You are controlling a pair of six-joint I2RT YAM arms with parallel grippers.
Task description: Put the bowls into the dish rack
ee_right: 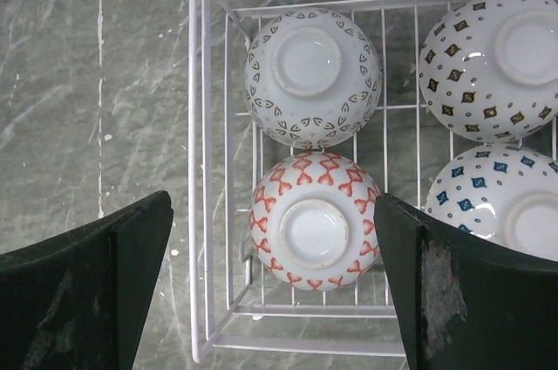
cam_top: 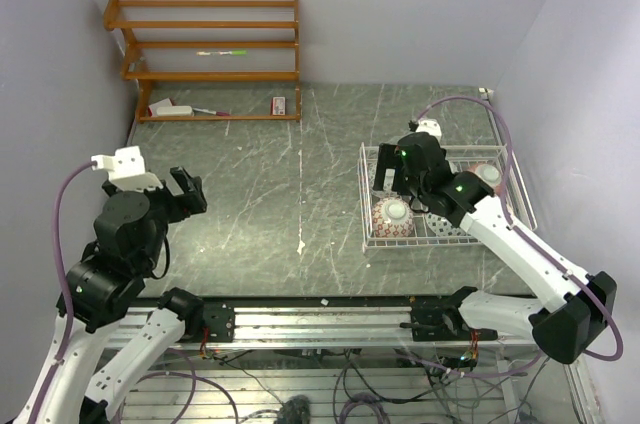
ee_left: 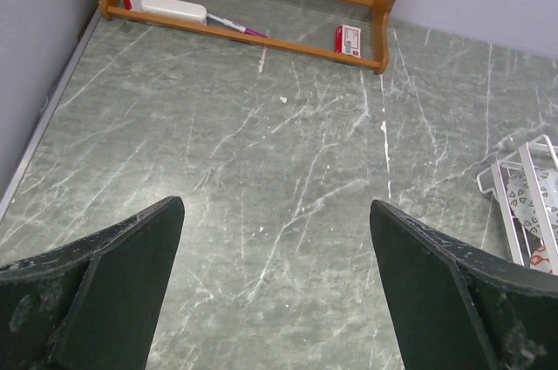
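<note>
Mainly the risk is snagging on the way down. My right gripper point(ee_right: 272, 204) hangs well above the near-left corner of the white wire dish rack point(ee_right: 193, 169), with one finger outside the rack's left wall and the other above the bowls. If I come down tilted or sideways, the outer finger could catch the wire and drag the rack. The inner finger could shove the upside-down red-patterned white ceramic bowl point(ee_right: 314, 222) or clip the blue-patterned white bowl point(ee_right: 501, 204) to its right. That finger's edge looks just beside the red one, but it's well above it, not touching. A bowl knocked off its rim could roll against its neighbours.

Right gripper: jaws spread wide, nothing held, the red bowl lying below and between the fingers.

Left gripper point(ee_left: 277, 206): also wide apart, empty, hovering over the bare green marbled table point(ee_left: 261, 126), well away from the rack, with the orange wooden shelf point(ee_left: 261, 38) beyond it at the far left.

Bowls: all face down in the rack.
- The grey-patterned white bowl point(ee_right: 312, 78) is just beyond the red one.
- The dark-diamond-patterned white bowl point(ee_right: 501, 56) is beyond the blue one.
- The top view shows a pinkish bowl point(cam_top: 487, 176) at the rack's far right.

I judge loading is about done.
</note>
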